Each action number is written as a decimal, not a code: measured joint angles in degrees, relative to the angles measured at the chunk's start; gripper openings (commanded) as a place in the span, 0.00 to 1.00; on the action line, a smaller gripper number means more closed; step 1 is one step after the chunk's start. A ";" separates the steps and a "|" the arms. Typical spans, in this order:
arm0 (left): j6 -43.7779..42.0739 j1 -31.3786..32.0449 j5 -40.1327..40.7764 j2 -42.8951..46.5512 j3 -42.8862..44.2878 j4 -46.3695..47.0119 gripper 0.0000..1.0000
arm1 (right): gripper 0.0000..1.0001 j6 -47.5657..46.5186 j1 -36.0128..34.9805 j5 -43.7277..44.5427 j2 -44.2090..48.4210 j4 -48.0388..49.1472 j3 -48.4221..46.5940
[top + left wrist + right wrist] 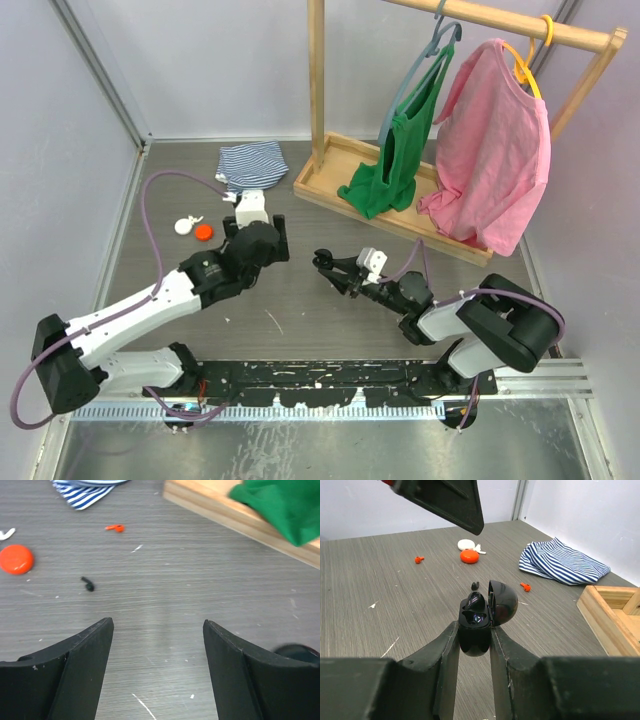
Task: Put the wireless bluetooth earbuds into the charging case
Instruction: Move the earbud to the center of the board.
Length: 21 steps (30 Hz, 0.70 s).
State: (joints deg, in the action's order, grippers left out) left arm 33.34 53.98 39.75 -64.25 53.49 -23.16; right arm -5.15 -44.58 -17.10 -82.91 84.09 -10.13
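My right gripper (474,630) is shut on the black charging case (472,630), held upright with its domed lid (503,602) swung open to the right. A glossy black earbud (476,601) appears to sit in the far socket; the near socket looks hollow. Another black earbud (475,585) (88,584) lies on the table just beyond the case. Two orange earbuds (419,559) (525,586) lie further out, and one of them, an orange earbud (115,528), also shows in the left wrist view. My left gripper (158,625) (281,238) hangs open above the table with nothing between its fingers, up and left of the right gripper (325,263).
An orange case (203,232) (468,556) and a white case (183,226) (466,544) lie at the left. A striped cloth (250,165) sits at the back. The wooden clothes rack base (340,185) carries a green garment (400,150) and a pink one (495,140).
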 measured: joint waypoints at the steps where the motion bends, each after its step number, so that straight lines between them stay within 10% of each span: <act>1: 0.39 -1.86 -0.57 -0.59 0.24 -0.98 0.74 | 0.01 0.00 0.00 0.13 -0.13 0.22 0.07; 21: 4.87 -29.20 -15.91 -20.33 1.51 -3.17 0.60 | 0.01 0.07 0.00 1.01 -3.23 2.93 0.17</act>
State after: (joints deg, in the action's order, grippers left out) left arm 38.22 24.77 23.83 -84.58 55.00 -26.33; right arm -5.08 -44.58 -16.10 -86.15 87.02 -9.96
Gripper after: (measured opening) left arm 0.631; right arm 0.332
